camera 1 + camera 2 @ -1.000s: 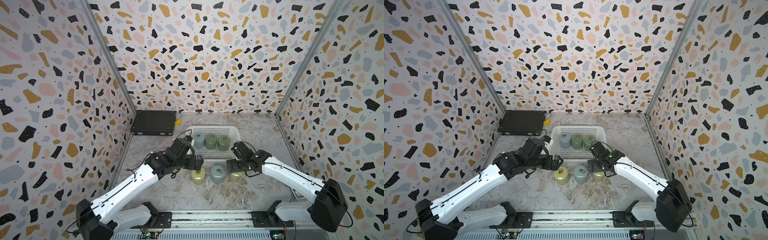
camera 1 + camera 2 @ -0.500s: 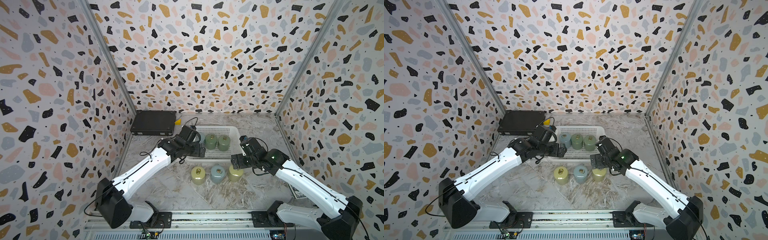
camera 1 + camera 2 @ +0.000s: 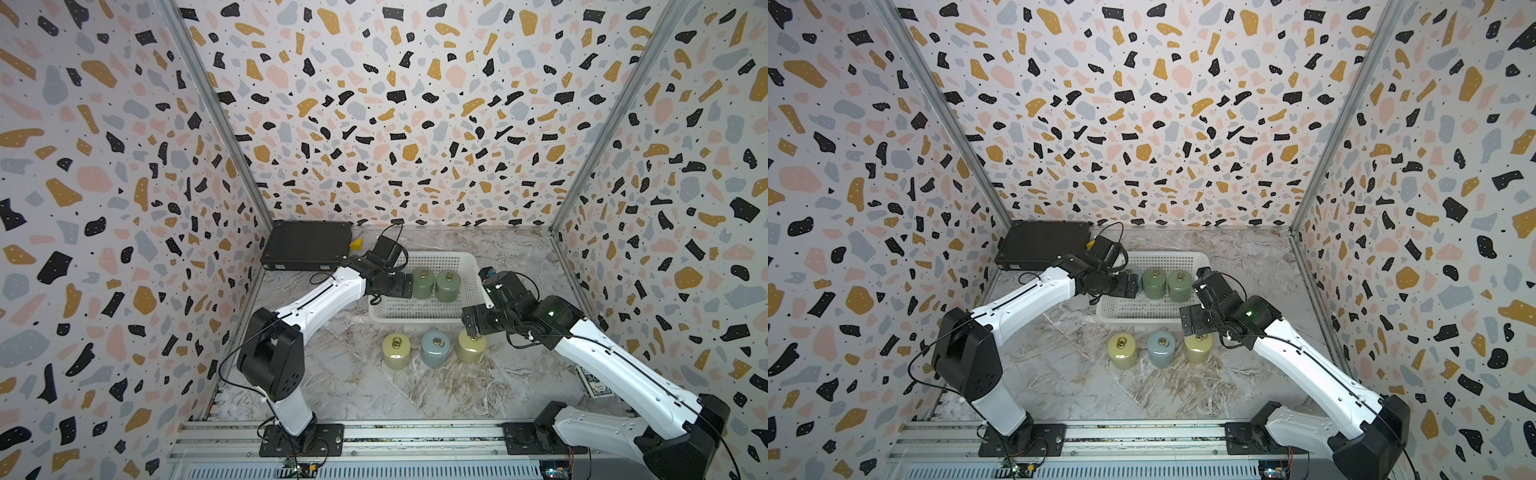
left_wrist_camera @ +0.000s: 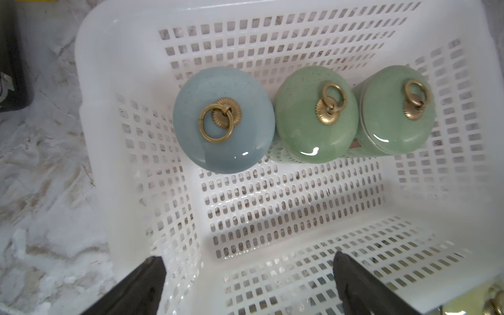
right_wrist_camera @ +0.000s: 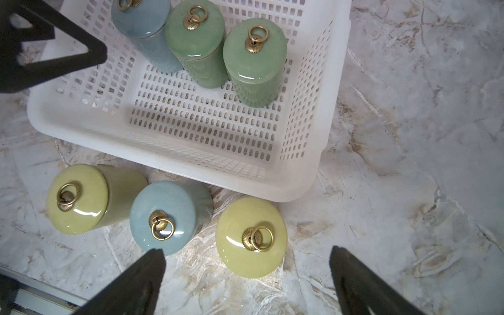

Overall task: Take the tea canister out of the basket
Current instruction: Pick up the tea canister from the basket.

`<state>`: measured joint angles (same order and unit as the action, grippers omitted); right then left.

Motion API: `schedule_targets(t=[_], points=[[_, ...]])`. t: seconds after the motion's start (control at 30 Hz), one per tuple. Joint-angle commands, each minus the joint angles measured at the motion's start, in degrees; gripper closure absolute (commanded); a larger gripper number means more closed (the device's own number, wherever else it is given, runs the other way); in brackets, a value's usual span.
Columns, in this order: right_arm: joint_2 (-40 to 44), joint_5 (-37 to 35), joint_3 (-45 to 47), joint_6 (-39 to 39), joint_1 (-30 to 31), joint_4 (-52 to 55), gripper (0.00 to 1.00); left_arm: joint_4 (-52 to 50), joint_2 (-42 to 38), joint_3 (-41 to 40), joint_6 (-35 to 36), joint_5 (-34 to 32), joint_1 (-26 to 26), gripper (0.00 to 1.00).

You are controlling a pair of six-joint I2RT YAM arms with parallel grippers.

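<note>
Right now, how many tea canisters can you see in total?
6. In the basket, in a row near its far wall: inner blue canister, middle green canister, end green canister. On the table before it: left yellow canister, outer blue canister, right yellow canister. None seems hidden.

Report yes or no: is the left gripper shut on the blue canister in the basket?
No: the left gripper is open and clear of the blue canister, which stands untouched in the basket.
</note>
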<state>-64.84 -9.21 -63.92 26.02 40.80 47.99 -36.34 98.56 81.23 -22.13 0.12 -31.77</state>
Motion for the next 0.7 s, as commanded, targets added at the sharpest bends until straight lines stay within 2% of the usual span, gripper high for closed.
schedule_targets(t=[0.0, 0.33, 0.67], points=[[1.65, -0.09, -2.18, -0.53, 0.07, 0.89, 0.01, 2.41, 2.10, 3.07, 1.70, 1.13, 1.59, 0.02], [1.43, -0.53, -2.67, -0.18, 0.07, 1.32, 0.01, 2.04, 11.32, 10.09, 5.94, 1.54, 2.74, 0.08], [1.05, -0.96, -2.61, 0.39, 0.07, 1.54, 0.01, 0.93, 17.54, 14.53, 8.31, 1.04, 2.99, 0.09]])
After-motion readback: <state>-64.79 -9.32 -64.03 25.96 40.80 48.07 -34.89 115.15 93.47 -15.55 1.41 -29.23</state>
